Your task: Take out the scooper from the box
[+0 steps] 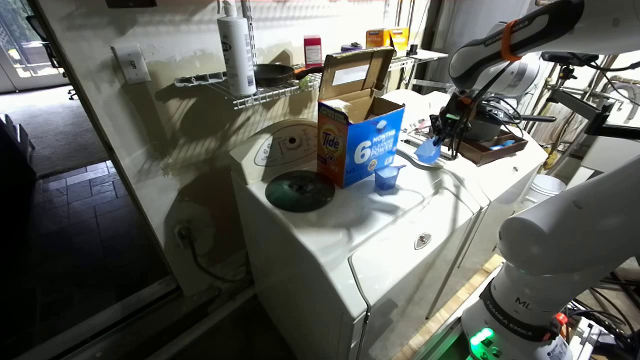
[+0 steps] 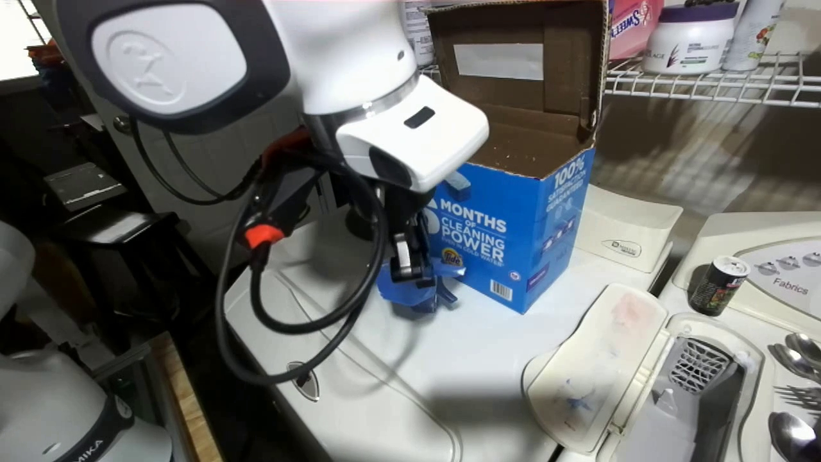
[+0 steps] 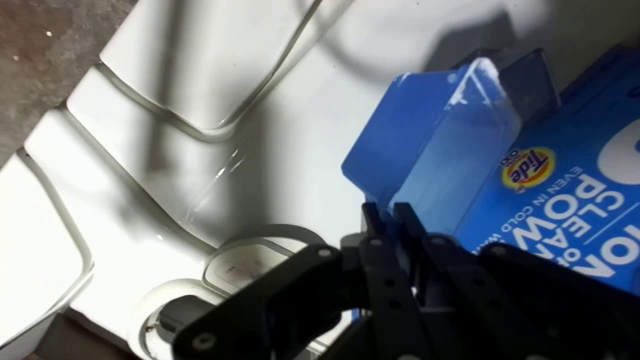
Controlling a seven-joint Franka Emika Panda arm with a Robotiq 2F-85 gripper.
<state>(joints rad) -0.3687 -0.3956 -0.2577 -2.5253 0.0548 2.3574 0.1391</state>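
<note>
Pincer (image 3: 386, 212), black and two-fingered, narrow, holding a translucent blue plastic scoop (image 3: 425, 135) beyond its tips; blue cardboard carton (image 1: 372, 145) near it, toward the wall-side edge of the white appliance top (image 1: 350, 205).

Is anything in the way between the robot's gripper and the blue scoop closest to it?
Nothing visible. The gripper is closed on that scoop, which is already outside the box. Another blue cup stands beside the box, but not between them.
</note>
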